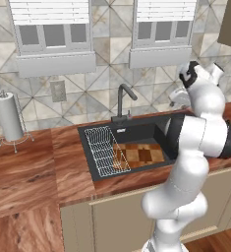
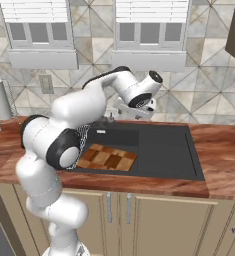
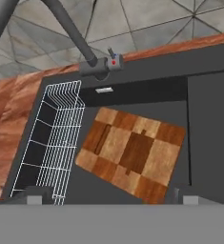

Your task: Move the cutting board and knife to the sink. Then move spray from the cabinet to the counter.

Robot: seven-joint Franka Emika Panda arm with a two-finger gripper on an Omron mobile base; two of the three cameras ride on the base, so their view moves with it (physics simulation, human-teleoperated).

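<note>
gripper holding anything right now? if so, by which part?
Nothing held. The gripper hangs open above the sink; the cutting board lies flat in the basin beside the wire rack, clear of both fingertips.

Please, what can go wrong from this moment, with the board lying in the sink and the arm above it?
1. The cutting board lies in the sink beside the wire rack; a knife dropped on it could slide off.
2. The open hand hangs over the basin near the faucet; a wide swing away might hit it.
</note>
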